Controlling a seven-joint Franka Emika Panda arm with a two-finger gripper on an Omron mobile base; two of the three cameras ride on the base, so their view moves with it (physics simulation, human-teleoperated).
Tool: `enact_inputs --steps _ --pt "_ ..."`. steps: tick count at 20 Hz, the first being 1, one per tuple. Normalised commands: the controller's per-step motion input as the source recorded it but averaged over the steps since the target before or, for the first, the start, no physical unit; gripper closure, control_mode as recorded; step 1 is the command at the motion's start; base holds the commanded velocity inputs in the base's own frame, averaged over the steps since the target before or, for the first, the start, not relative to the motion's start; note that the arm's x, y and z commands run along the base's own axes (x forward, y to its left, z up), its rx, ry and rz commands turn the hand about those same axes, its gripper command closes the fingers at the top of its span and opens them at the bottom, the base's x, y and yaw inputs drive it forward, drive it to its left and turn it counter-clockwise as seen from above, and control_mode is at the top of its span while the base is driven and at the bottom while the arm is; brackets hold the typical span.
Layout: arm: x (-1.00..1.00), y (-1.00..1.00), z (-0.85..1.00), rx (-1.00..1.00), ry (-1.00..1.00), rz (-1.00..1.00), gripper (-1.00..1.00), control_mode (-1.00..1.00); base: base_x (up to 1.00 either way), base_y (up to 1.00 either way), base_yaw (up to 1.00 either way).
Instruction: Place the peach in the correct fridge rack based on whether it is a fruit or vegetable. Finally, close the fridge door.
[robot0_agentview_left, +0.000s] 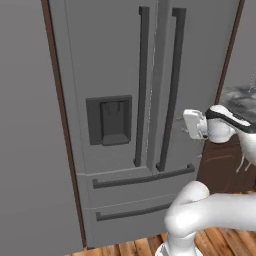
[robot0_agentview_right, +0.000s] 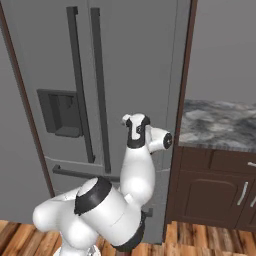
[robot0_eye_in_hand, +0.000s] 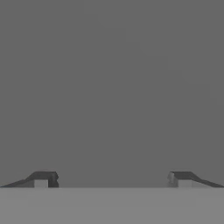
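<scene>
Spread wide apart, the two dark fingertips (robot0_eye_in_hand: 43, 179) of the gripper (robot0_eye_in_hand: 112, 180), one low at the left and one low at the right of the hand view, nothing between them and nothing clasped. Released, then, and facing a flat, featureless grey surface that runs across the whole view ahead of the tips; contact with that surface cannot be told. From the left base view, hand (robot0_agentview_left: 196, 124) held level at the right side of the fridge (robot0_agentview_left: 110, 65), its white block pointed at the right door (robot0_agentview_left: 200, 60) just past the right vertical handle (robot0_agentview_left: 169, 90), close to the panel. From the right base view, wrist seen from behind, upright before the same door, fingers hidden by the arm's own body. Left upper door shut, right one slightly ajar, two long dark handles standing side by side near the middle seam, left handle (robot0_agentview_left: 141, 85) beside a dark recessed dispenser (robot0_agentview_left: 109, 120) in the left door. Below, two drawer fronts with horizontal dark bars (robot0_agentview_left: 142, 178), also shut. Brown trim along both fridge edges, grey wall panel to the left. To the right, a marbled grey counter (robot0_agentview_right: 220, 122) over dark brown cabinets (robot0_agentview_right: 215, 187) with pale handles. Wooden plank floor (robot0_agentview_right: 200, 242) underneath. No telling where the peach or the fridge rack lies, with the interior still out of view.
</scene>
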Motion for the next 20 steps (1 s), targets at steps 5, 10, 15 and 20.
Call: enact_inputs --steps 5,10,15,20 --pt "0.77 0.00 0.30 0.00 0.04 -0.45 -1.00 -1.00 0.00 0.00 0.00" --pt "0.84 0.00 0.27 0.00 0.10 -0.43 -1.00 -1.00 0.00 0.00 0.00" --pt "0.66 -0.02 0.04 0.00 0.07 -0.38 -1.00 -1.00 0.00 0.00 0.00" --pt "0.02 -0.19 0.41 0.00 0.10 -0.25 -1.00 -1.00 0.00 0.00 0.00"
